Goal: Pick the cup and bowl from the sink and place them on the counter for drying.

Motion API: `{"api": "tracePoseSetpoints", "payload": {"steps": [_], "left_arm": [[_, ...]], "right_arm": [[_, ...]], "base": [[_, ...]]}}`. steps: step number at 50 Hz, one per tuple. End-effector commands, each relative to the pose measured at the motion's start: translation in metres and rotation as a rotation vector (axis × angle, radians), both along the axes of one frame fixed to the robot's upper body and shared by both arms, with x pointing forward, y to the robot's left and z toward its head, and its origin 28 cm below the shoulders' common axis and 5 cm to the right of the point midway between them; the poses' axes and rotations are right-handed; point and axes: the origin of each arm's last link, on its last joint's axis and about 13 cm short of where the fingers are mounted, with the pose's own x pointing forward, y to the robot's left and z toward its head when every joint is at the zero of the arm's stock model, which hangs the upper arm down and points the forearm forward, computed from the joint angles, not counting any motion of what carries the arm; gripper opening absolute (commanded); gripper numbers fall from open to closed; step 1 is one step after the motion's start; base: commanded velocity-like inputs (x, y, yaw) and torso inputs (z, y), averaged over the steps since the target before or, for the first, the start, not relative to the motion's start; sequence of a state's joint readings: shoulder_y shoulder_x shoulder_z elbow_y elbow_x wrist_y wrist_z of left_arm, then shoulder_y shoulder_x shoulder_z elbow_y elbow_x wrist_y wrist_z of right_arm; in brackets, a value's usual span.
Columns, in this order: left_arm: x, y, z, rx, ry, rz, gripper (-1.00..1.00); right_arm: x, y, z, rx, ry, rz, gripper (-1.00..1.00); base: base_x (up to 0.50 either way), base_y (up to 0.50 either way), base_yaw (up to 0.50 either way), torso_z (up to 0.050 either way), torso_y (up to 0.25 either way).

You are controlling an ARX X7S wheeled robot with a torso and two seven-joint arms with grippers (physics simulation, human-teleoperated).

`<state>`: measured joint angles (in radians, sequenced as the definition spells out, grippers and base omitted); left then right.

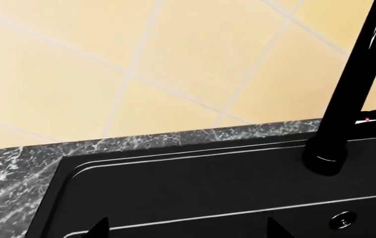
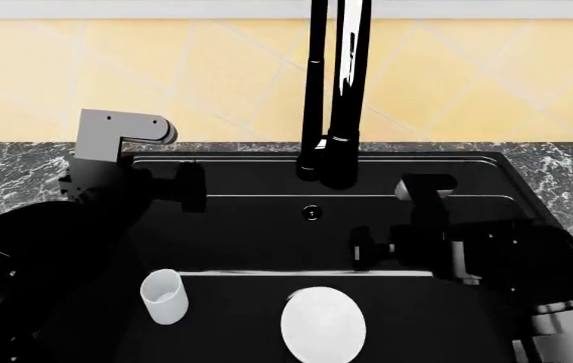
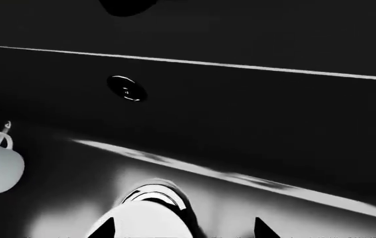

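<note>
Cup (image 2: pixel 165 296) and bowl (image 2: pixel 323 324) sit apart in sink (image 2: pixel 266 227); right gripper (image 3: pixel 182 229) spread well above and right of bowl, left gripper (image 1: pixel 184 227) spread, empty.

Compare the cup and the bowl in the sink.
The cup is a narrow cylinder; the bowl is clearly wider and round. In the head view the cup sits toward the left arm's side, the bowl nearer the middle. Both are plain white and rest in the black sink, ungrasped.
</note>
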<state>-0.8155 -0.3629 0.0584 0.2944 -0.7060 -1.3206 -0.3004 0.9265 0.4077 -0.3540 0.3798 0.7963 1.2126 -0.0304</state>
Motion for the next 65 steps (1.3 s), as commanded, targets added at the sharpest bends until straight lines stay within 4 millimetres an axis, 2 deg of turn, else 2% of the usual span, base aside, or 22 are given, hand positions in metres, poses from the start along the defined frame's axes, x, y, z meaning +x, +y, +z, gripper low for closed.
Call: {"api": "tracePoseSetpoints", "payload": {"steps": [1, 11, 27, 32, 38, 65], "left_arm": [[-0.001, 0.001, -0.004, -0.005, 0.005, 0.007, 1.00], [-0.003, 0.001, -0.008, -0.008, -0.002, 0.012, 1.00], [-0.005, 0.001, -0.013, -0.021, 0.002, 0.014, 1.00], [-0.007, 0.001, -0.012, -0.022, 0.002, 0.015, 1.00], [-0.005, 0.001, -0.015, -0.024, 0.009, 0.012, 1.00], [-0.005, 0.000, -0.019, -0.030, 0.015, 0.020, 1.00]], "right_arm": [[0.011, 0.005, -0.035, -0.015, 0.070, 0.012, 1.00], [0.026, 0.011, -0.054, -0.025, 0.113, 0.034, 1.00], [0.027, 0.017, -0.080, -0.031, 0.176, 0.067, 1.00], [0.023, 0.019, -0.086, -0.034, 0.192, 0.079, 1.00], [0.011, 0.026, -0.107, -0.040, 0.242, 0.102, 1.00], [0.006, 0.025, -0.106, -0.013, 0.324, 0.041, 1.00]], "base": [[0.00, 0.00, 0.00, 0.000, 0.000], [0.00, 0.00, 0.00, 0.000, 0.001], [0.00, 0.00, 0.00, 0.000, 0.000], [0.00, 0.00, 0.00, 0.000, 0.000], [0.00, 0.00, 0.00, 0.000, 0.000], [0.00, 0.00, 0.00, 0.000, 0.000]]}}
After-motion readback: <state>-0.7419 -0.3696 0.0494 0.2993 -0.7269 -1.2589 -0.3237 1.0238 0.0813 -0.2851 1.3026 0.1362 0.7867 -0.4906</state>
